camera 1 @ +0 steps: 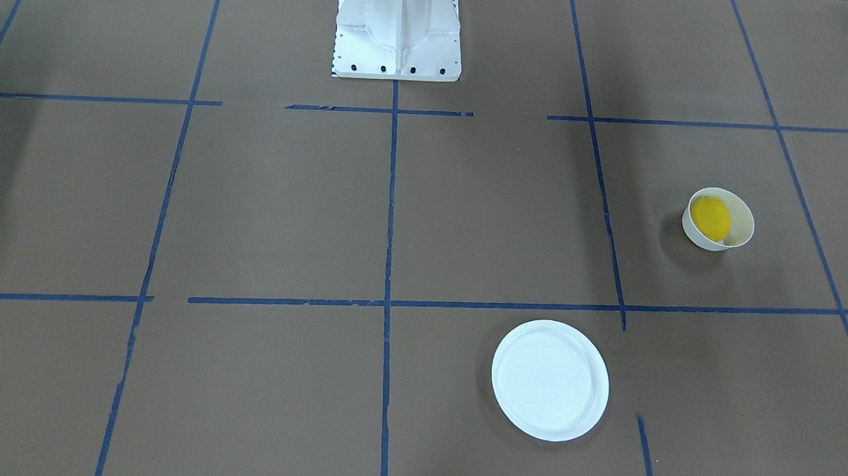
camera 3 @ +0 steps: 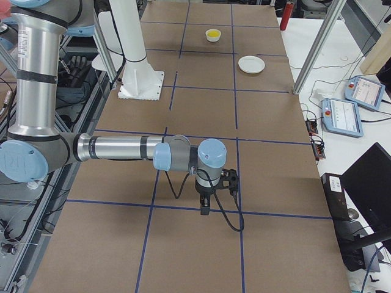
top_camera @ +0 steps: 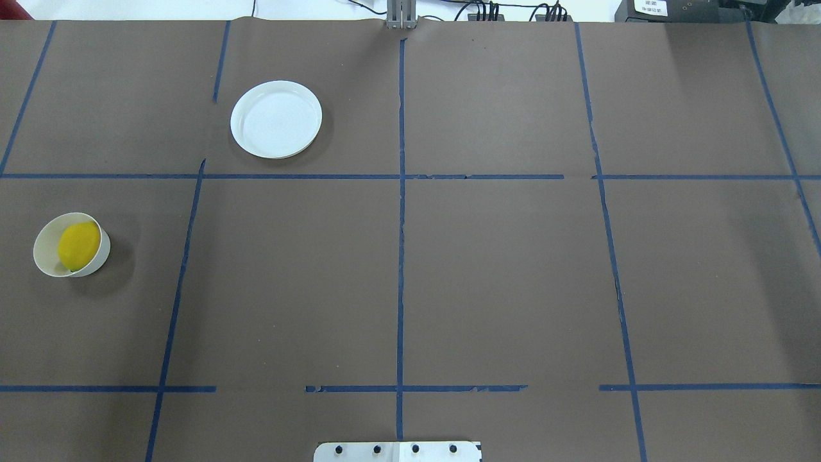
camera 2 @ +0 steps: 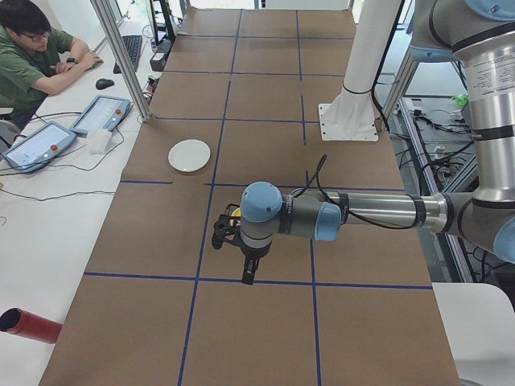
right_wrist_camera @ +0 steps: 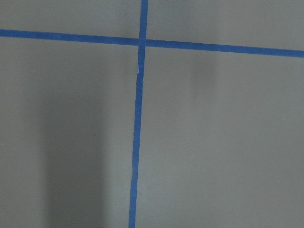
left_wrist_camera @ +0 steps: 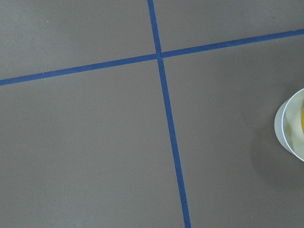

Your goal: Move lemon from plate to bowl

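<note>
The yellow lemon (camera 1: 710, 218) lies inside the small deep white bowl (camera 1: 738, 224), on the robot's left side of the table; both also show in the overhead view, the lemon (top_camera: 78, 246) in the bowl (top_camera: 45, 255). The flat white plate (camera 1: 549, 379) is bare and stands apart from the bowl; it also shows in the overhead view (top_camera: 276, 119). The left gripper (camera 2: 220, 235) hangs above the table close to the bowl, whose edge (left_wrist_camera: 286, 128) shows in the left wrist view. The right gripper (camera 3: 230, 179) hangs over bare table far from both dishes. I cannot tell whether either gripper is open or shut.
The white robot pedestal (camera 1: 398, 30) stands at the table's robot-side edge. Blue tape lines (top_camera: 401, 224) grid the brown table. An operator (camera 2: 32, 48) sits at a side desk with tablets (camera 2: 100, 114). A red cylinder (camera 2: 28, 326) lies beside the table's near end.
</note>
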Controlling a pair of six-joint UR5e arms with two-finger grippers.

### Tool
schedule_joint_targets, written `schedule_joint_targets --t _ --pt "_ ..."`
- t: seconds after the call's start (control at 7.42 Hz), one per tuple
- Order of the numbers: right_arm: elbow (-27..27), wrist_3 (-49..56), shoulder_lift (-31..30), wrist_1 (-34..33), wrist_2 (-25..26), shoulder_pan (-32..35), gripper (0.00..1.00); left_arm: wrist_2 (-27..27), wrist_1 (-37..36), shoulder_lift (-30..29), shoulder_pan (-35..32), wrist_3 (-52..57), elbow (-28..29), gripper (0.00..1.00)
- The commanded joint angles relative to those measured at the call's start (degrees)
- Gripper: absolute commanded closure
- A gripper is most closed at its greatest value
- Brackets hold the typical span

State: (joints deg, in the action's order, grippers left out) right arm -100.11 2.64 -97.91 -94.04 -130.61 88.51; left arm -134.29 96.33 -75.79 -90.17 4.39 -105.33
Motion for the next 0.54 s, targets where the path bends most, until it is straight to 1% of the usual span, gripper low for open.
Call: schedule_joint_targets --t 0.0,0.4 --pt "0.0 0.0 0.0 0.0 0.0 0.0 0.0 0.0 0.0 0.0 0.0 0.0 0.0 0.0" --pt "0.0 0.0 0.0 0.0 0.0 0.0 0.0 0.0 0.0 -0.4 0.0 0.0 0.3 0.0"
